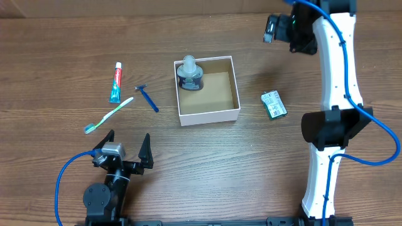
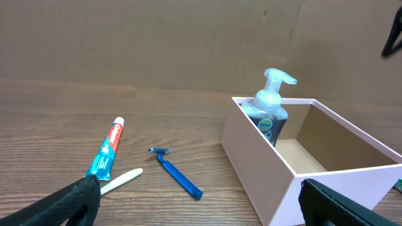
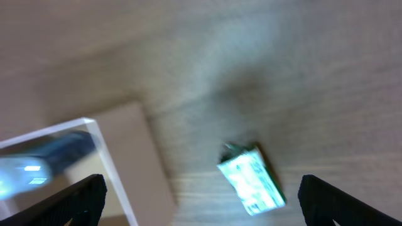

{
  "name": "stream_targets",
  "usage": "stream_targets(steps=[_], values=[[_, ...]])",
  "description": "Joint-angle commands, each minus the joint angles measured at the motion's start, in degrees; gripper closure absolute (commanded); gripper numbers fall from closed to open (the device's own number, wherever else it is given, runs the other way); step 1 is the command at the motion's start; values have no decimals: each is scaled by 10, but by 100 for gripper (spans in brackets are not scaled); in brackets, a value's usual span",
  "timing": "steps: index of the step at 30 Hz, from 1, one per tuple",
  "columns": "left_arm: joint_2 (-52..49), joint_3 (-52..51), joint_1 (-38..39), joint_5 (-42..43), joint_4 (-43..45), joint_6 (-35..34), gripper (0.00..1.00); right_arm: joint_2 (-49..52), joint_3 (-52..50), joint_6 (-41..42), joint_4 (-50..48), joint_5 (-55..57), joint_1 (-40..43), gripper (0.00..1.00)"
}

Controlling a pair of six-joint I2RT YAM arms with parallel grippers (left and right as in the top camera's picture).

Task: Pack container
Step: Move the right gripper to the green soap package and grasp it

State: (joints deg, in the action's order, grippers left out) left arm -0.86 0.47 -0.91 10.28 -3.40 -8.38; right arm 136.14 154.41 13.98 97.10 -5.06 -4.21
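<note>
The container [image 1: 209, 115] is a square white box with a brown inside, at the table's middle. A pump bottle [image 1: 190, 73] stands in its far left corner; the bottle also shows in the left wrist view [image 2: 269, 113]. Left of the box lie a blue razor [image 1: 148, 98], a toothpaste tube [image 1: 116, 82] and a toothbrush [image 1: 108, 115]. A small green soap box [image 1: 274, 105] lies right of the container. My left gripper [image 1: 127, 149] is open and empty near the front edge. My right gripper [image 1: 271, 28] is open and empty, high at the far right; its view is blurred.
The right arm's white links [image 1: 333, 119] stand along the table's right side. A brown cardboard wall [image 2: 188, 37] rises behind the table.
</note>
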Motion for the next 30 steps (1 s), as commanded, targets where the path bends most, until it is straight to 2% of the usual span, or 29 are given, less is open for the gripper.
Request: stream_targets(steps=[1,12,18,22,26,30], values=[[5,-2,-6,-2,0,7,0,-9,-78,-6,0,70,2,1],[5,-2,-6,-2,0,7,0,-61,-284,-30,0,69,11,1],[5,-2,-6,-2,0,7,0,-220,-409,-76,-12,59,10,1],[5,-2,-6,-2,0,7,0,-321,-553,-115,-151,13,9,0],[5,-2,-6,-2,0,7,0,-333,-735,-153,-360,13,-2,0],[5,-2,-6,-2,0,7,0,-333,-772,-174,-452,13,-2,0]])
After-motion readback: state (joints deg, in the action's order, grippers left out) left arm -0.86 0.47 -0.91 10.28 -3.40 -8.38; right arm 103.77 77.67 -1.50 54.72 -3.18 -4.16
